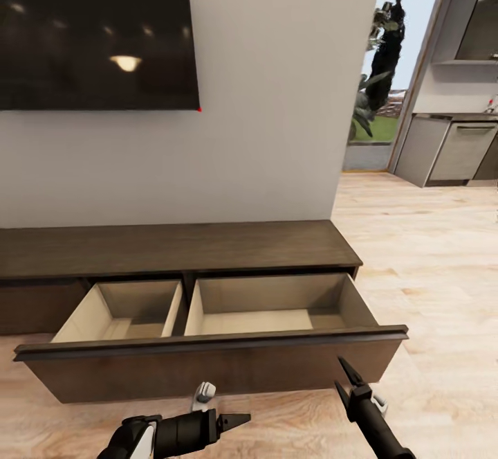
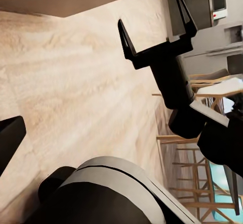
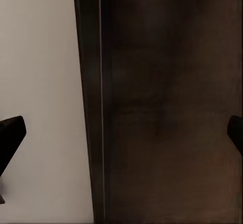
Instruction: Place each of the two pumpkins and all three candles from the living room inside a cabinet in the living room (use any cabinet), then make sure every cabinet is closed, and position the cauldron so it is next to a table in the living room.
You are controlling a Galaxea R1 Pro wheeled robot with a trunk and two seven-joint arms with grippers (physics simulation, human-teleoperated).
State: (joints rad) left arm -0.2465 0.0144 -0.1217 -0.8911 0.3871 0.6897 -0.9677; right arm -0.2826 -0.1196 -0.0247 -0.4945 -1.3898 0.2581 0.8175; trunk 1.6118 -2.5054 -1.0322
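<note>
Nearest the head camera, the left gripper lay low over the wood floor, pointing sideways toward the right arm; a single dark tip of it showed, and its fingers were apart. Beside it, the right gripper pointed up at the drawer front of the cabinet, and the left wrist view showed its two fingers spread wide with nothing between them. Just beyond the right gripper's tips stood the pulled-out drawer, a wide dark-brown panel that filled most of the right wrist view, with pale wall to one side. Past that panel, two beige compartments lay open and bare inside. Farther back ran the cabinet's long flat top against the white wall, with a dark screen mounted above it. Off beyond the right gripper, a doorway opened onto greenery and grey kitchen units
</note>
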